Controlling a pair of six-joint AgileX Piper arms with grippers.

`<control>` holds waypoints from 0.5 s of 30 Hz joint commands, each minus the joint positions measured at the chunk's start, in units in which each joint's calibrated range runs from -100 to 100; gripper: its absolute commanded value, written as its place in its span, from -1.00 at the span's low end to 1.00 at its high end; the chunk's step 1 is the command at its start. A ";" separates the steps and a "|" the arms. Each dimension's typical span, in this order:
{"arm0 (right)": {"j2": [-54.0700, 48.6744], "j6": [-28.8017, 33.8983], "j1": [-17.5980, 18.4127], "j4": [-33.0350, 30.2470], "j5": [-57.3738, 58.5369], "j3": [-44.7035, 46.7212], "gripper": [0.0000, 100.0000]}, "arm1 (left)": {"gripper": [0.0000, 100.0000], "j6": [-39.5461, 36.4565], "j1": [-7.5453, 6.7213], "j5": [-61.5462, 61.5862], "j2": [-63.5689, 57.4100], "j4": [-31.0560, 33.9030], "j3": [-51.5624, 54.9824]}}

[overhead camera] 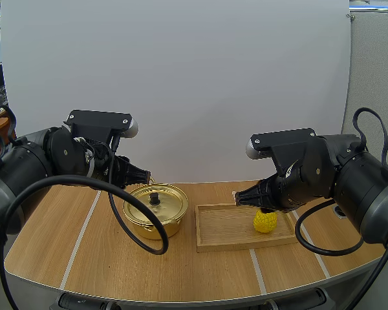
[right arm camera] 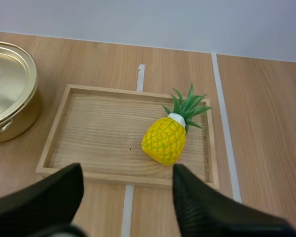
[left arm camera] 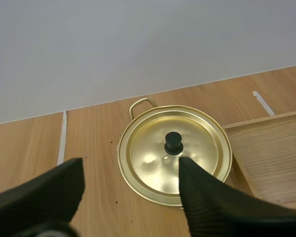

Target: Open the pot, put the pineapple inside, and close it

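bench (overhead camera: 64, 239): wooden with pale tape lines, carrying the pot and everything else.
tray (overhead camera: 225, 227): wooden, lying flat just beside the pot on its right; a thin strip of bench is showing between them, so they are not touching.
pineapple (right arm camera: 164, 140): lying on its side inside the tray, at the end farthest from the pot. The green crown is pointing away from the pot and toward the back of the bench. Nothing is touching it.
pot (overhead camera: 145, 226): gold, sitting upright on the bench. One loop handle (left arm camera: 142, 103) is sticking out on its far side.
lid (left arm camera: 153, 148): sitting flat on the pot, closing it.
knob (left arm camera: 173, 143): black, standing upright at the lid's centre, untouched.
left fingers (left arm camera: 207, 197): standing partly open and gripping nothing, ribbed faces turning toward each other. They are hovering above the pot's near side, clear of the lid. In the left wrist view the knob is showing in the gap between them, closer to one tip.
right fingers (right arm camera: 207, 202): also partly open and carrying nothing. They are hanging to the right of the pot, above the tray's near edge and short of the pineapple, which is showing just beyond the gap between the tips.
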 commanded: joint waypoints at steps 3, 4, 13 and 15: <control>-0.04 -0.11 -0.19 4.09 -1.56 -0.36 1.00 | 1.00 1.65 0.07 2.77 0.03 1.89 -0.49; -0.04 -0.11 -0.19 4.11 -1.77 -0.36 1.00 | 1.00 1.65 0.07 2.77 0.03 1.89 -0.49; -0.04 -0.11 -0.19 4.11 -1.77 -0.36 1.00 | 1.00 11.63 0.07 -0.06 2.13 -2.08 -0.49; -0.04 -0.11 -0.19 4.11 -1.94 -0.36 1.00 | 1.00 15.35 0.07 -0.99 4.49 -4.93 -0.49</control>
